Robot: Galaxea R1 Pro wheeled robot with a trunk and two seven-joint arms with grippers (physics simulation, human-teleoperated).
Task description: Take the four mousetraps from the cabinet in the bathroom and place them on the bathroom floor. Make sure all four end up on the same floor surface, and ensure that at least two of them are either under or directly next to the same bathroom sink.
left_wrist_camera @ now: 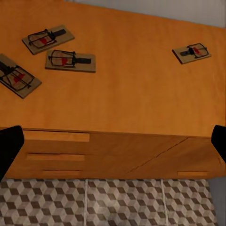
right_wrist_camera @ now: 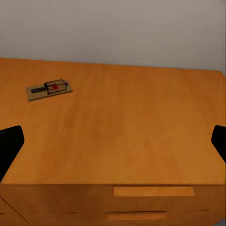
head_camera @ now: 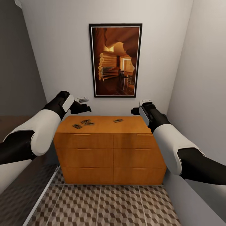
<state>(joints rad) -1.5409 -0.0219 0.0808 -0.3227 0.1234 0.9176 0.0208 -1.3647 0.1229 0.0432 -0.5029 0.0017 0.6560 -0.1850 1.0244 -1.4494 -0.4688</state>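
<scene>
Left wrist view four mousetraps [left_wrist_camera: 70, 60] on cabinet [left_wrist_camera: 136, 94], right wrist one, both grippers spread apart.

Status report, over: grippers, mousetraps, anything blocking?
Left gripper and right gripper open, empty, above the cabinet. Four mousetraps on its top: three clustered, one apart. Nothing blocking.

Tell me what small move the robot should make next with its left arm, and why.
Probably lower the left gripper toward the cluster of three mousetraps on the cabinet top. It hovers open and empty, still high and short of the cluster, all four traps lie untouched, and the fourth mousetrap sits apart, nearer the right gripper.
</scene>
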